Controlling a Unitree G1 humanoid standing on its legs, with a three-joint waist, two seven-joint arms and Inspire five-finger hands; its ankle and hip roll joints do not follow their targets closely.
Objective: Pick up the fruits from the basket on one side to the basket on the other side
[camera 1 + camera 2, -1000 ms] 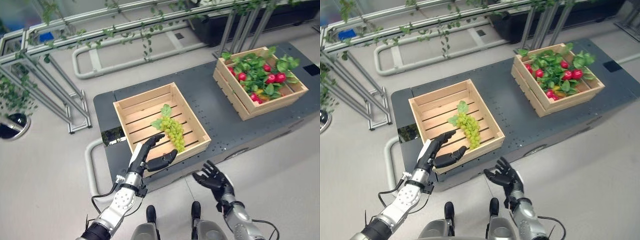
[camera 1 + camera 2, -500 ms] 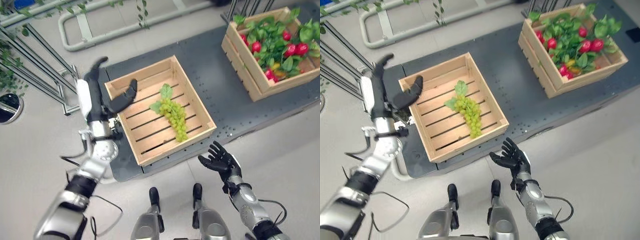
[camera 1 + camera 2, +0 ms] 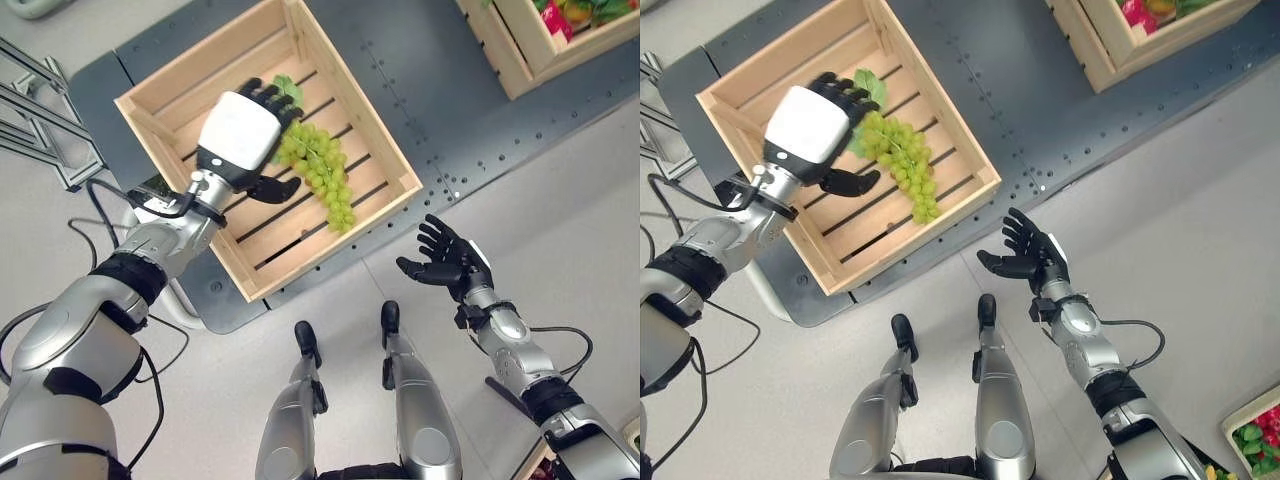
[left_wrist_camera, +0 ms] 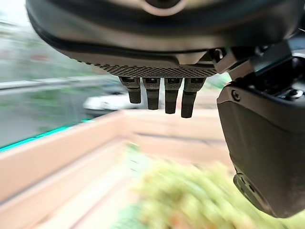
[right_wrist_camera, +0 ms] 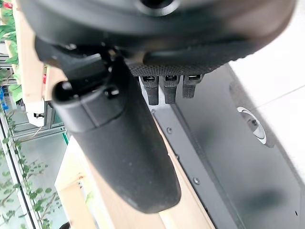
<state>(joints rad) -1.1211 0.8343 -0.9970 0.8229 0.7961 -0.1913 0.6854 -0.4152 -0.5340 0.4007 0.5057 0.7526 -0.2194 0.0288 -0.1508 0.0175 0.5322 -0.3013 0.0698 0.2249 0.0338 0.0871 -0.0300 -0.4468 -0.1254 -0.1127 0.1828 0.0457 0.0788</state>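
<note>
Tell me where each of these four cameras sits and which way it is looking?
Left eye view: on the head, looking down at the wooden crate with the green grapes; both arms show, left hand over the grapes.
Right eye view: beside it, same scene; right hand open above the floor.
Left wrist view: on the left wrist, looking along its straight fingers into the crate at the grapes.
Right wrist view: on the right wrist, looking past its thumb at the dark table.
Shared: crate.

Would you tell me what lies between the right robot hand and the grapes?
In the left eye view, the crate's near wooden wall and a strip of dark platform lie between the open right robot hand and the grapes.
</note>
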